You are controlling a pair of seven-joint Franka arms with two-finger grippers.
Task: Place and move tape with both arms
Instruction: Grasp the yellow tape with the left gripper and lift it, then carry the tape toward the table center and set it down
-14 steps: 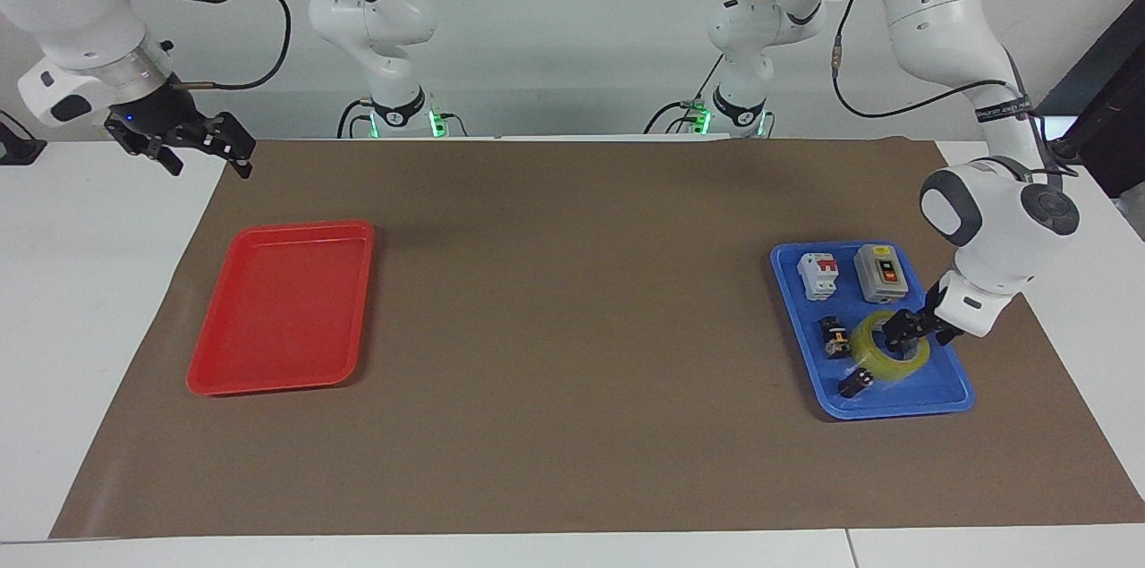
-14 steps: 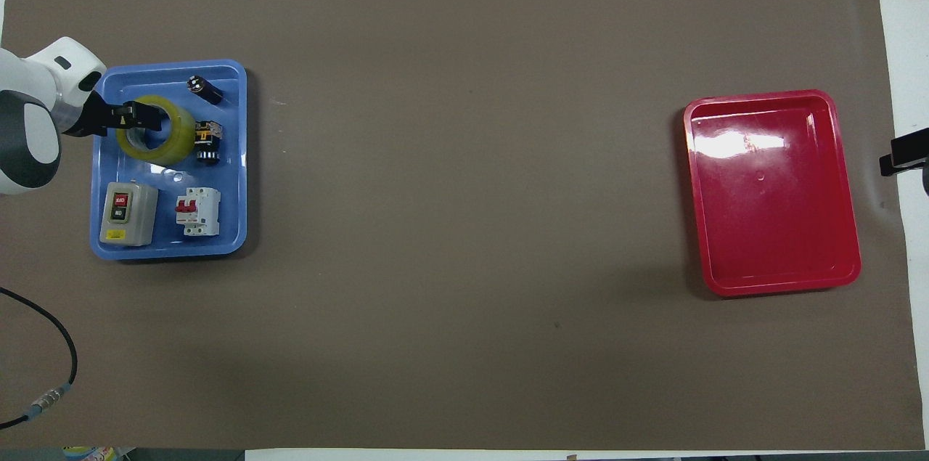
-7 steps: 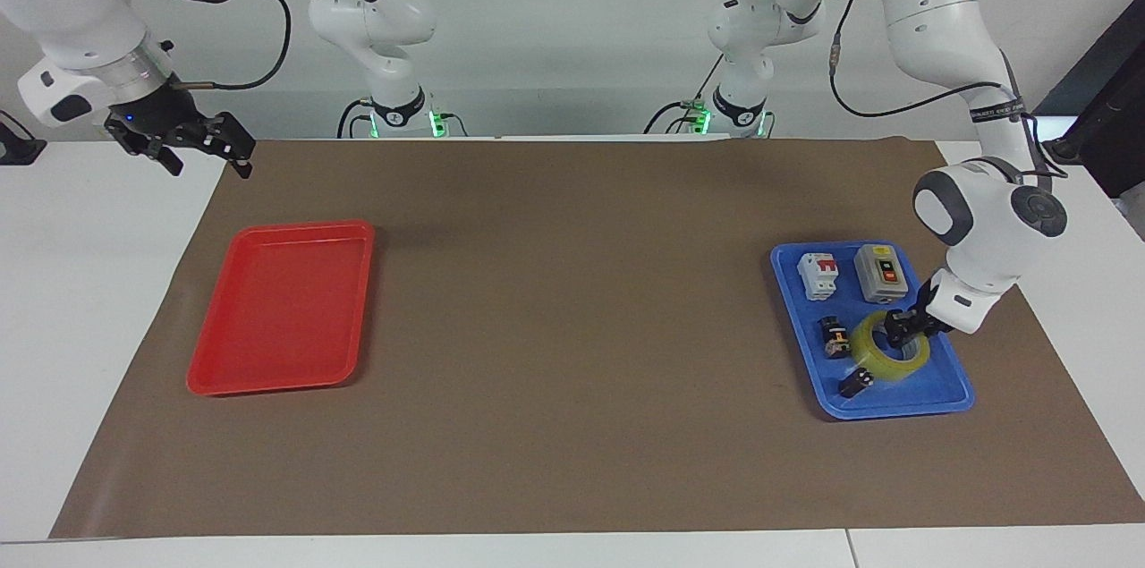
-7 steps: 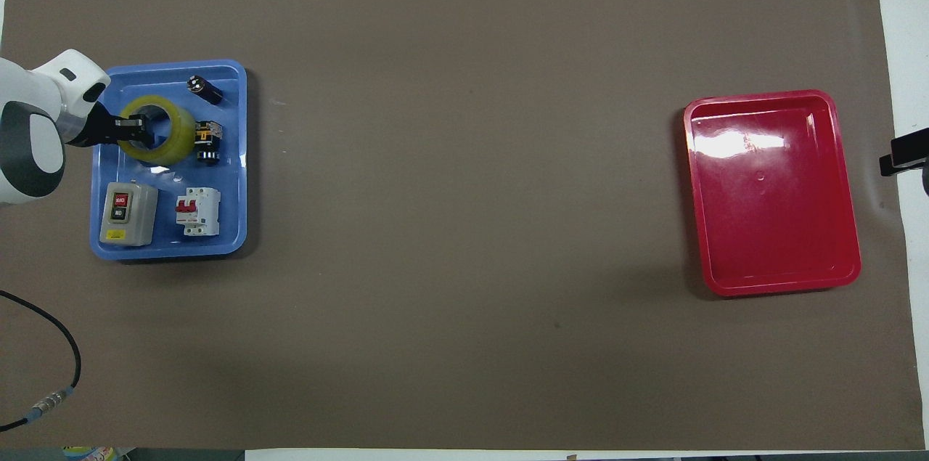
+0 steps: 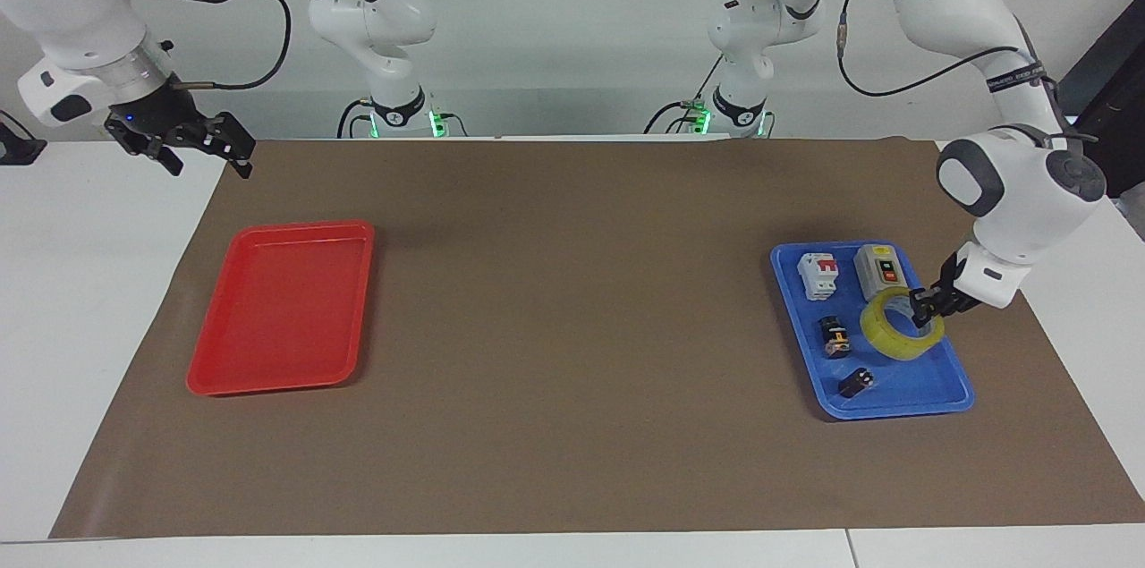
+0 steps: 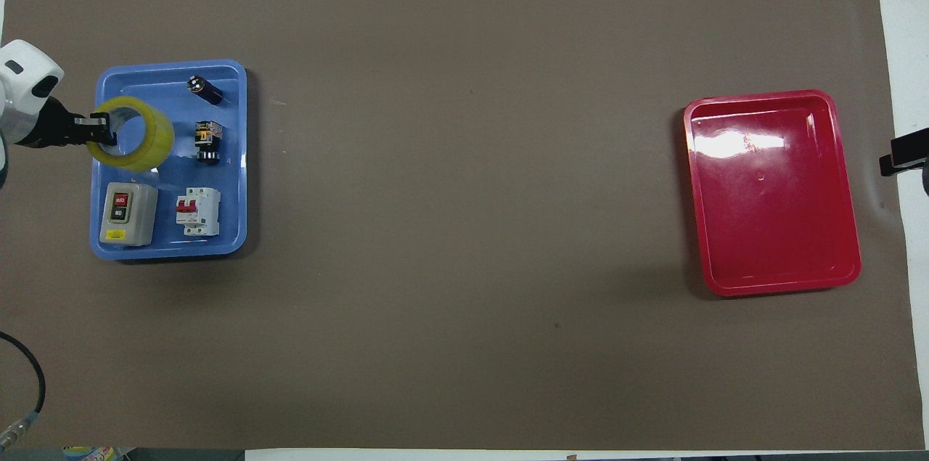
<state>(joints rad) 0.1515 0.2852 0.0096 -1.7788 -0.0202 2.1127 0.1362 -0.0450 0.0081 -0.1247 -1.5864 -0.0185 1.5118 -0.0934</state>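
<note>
We see the left hand [image 5: 926,309] clamped on the wall of the tape [image 5: 901,324], lifted tilted over the blue tray [image 5: 950,389], lower right of the facing view. The roll looks light, stiff, slick-sided; pinching through the core wall suits it. The right hand [image 5: 192,145] waits upper left, fingers spread, above the red tray [image 5: 279,307] on the tabletop. No writing is readable.

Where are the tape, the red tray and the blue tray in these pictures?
tape [image 5: 897,343]: facing view, on the yellow outer band of the roll.
red tray [image 5: 279,309]: facing view, on its bare floor.
blue tray [image 6: 226,156]: overhead view, on bare floor beside its rim.
</note>
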